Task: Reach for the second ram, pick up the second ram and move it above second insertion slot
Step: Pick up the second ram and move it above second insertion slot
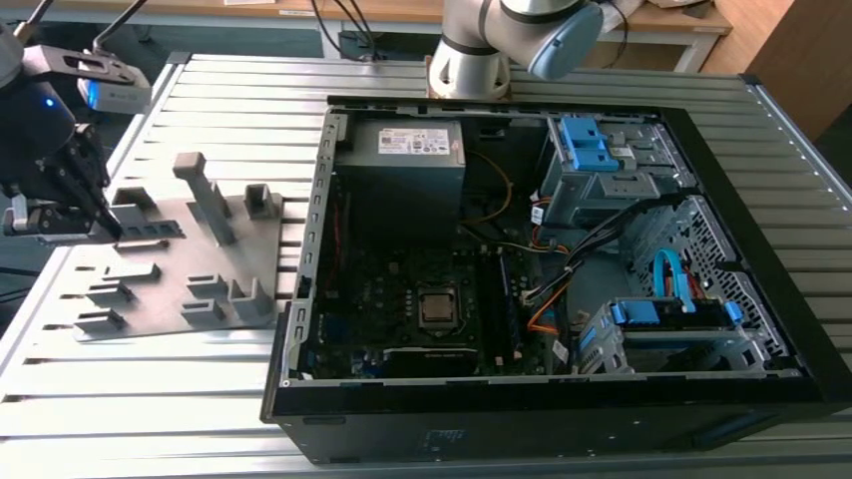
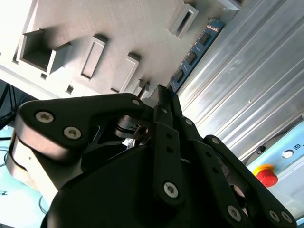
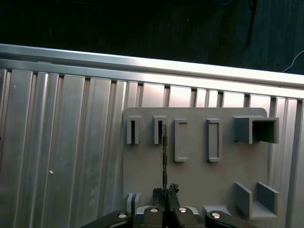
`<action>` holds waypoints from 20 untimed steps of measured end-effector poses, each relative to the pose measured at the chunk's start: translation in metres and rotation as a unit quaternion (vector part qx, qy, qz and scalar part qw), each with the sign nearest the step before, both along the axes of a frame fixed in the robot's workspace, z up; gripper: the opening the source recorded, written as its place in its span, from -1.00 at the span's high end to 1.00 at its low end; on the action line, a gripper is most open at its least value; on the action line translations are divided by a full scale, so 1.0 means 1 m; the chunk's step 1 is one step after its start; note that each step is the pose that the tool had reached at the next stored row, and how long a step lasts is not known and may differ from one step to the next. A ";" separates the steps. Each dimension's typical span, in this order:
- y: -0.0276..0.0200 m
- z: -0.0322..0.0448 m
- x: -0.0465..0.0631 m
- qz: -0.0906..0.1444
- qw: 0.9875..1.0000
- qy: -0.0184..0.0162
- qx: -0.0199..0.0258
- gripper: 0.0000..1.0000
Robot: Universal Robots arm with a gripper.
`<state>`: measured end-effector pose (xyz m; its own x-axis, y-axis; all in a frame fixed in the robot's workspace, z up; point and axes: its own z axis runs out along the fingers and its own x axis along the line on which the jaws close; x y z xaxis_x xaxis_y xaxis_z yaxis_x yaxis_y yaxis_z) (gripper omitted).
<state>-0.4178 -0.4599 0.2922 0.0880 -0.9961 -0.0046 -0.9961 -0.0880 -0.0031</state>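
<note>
- Dark green-black circuit stick, the second ram [image 3: 164, 156]: it is standing on edge over the grey holder plate [image 3: 199, 175] in the first wrist view, running from a small slot block to the fingertips.
- Same stick in the second wrist view [image 2: 195, 54]: it is showing a blue-green face with a row of chips and reaching away from the fingertips.
- Black gripper [image 3: 165, 192]: its jaws are pressing together on the near end of the second ram. The stick is hanging free, not sitting in its holder.
- Gripper in the exterior view [image 1: 107, 228]: it is hanging over the part of the plate toward the exterior view's left, with its tips at one end of a dark strip, the ram [image 1: 154, 232].
- Ribbed aluminium table [image 1: 160, 399]: it is carrying the plate and an open computer case [image 1: 533, 429].
- Case: it is lying toward the exterior view's right, well apart from the ram, and exposing a motherboard [image 1: 437, 307] and blue drive brackets [image 1: 586, 140].
- Red button on a yellow base [image 2: 266, 175]: it is sitting beyond the table edge in the second wrist view.
</note>
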 end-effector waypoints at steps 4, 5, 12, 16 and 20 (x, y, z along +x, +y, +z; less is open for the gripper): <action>0.0000 0.0065 0.000 0.000 1.000 0.000 0.000 0.72; 0.0000 0.0080 0.000 0.000 1.000 0.000 0.000 0.72; 0.0000 0.0196 0.000 0.000 1.000 0.000 0.000 0.72; 0.0000 0.0260 0.000 0.000 1.000 0.000 0.000 0.72; 0.0000 0.0325 0.000 0.000 1.000 0.000 0.000 0.72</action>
